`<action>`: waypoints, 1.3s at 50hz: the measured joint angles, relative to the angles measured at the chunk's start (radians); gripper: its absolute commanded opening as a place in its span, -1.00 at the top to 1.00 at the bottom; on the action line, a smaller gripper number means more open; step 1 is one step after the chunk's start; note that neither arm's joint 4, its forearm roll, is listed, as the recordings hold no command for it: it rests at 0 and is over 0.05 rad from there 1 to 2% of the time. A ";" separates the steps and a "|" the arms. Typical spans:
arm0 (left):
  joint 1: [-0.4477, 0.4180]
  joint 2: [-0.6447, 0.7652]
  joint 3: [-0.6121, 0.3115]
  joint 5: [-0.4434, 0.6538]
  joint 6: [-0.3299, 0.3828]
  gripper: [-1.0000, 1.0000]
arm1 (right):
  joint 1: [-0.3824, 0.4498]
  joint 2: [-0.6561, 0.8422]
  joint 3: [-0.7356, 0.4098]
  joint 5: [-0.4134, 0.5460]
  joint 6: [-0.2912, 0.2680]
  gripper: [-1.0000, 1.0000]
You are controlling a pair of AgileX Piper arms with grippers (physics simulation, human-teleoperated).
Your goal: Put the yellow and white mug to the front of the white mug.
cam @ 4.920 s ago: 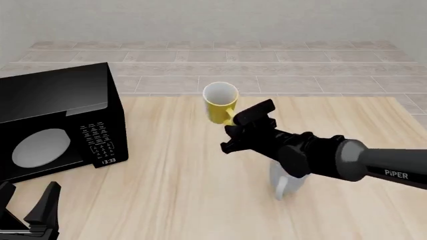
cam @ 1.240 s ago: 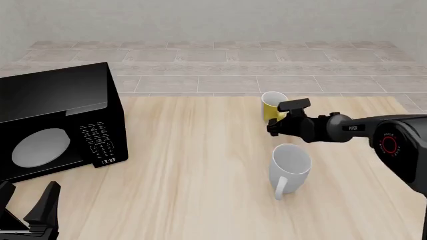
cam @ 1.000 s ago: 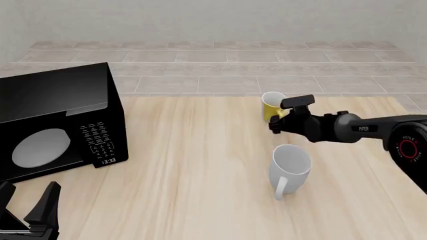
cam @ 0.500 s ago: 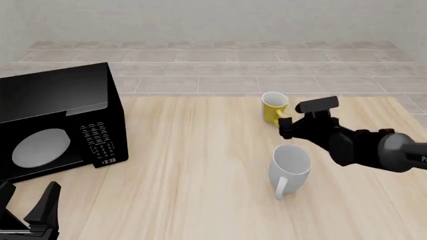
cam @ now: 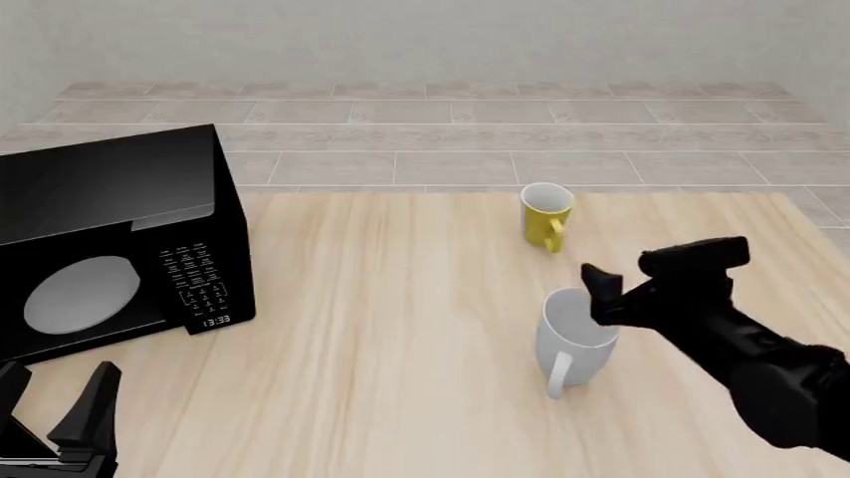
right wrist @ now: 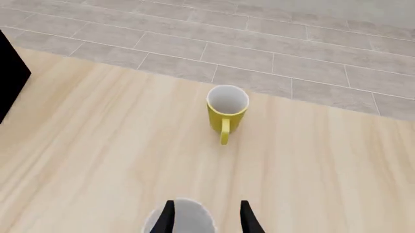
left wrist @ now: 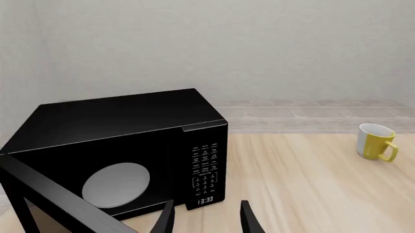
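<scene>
Looking through the left wrist view first, we are seeing the left gripper (left wrist: 204, 218) with its two fingers standing apart and holding nothing, low over the pale wooden table (left wrist: 304, 189). Beyond it stands the black microwave oven (left wrist: 123, 155), and the small yellow and white mug (left wrist: 374, 141) is sitting upright near the table's far edge, well apart from this arm.

Turning to the front view, we are finding the yellow and white mug (cam: 546, 216) standing free on the far part of the table (cam: 385, 329), beyond the taller plain white mug (cam: 575, 339), with bare wood between them. The right gripper (cam: 644, 277) is hovering just beside the white mug's rim on its right; nothing is in it, though its opening is hard to read here. The left gripper (cam: 60, 428) is resting apart at the near left corner, beside the microwave oven (cam: 113, 249).

Passing to the right wrist view, we are seeing the right gripper (right wrist: 204, 216) with fingers parted and empty, directly above the white mug (right wrist: 181, 218), the yellow and white mug (right wrist: 226, 109) lying ahead.

We are judging one hazard: the fingers, so near the white mug, could clip its rim and shift or topple it.
</scene>
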 measured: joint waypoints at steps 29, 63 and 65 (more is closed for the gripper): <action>0.000 0.000 0.000 0.000 0.000 -1.00 | -0.037 -0.235 0.189 -0.041 -0.007 -1.00; 0.000 0.000 0.000 0.000 0.000 -1.00 | -0.163 -0.511 0.333 -0.039 0.022 -1.00; 0.000 0.000 0.000 0.000 0.000 -1.00 | -0.167 -0.542 0.337 -0.019 0.026 -1.00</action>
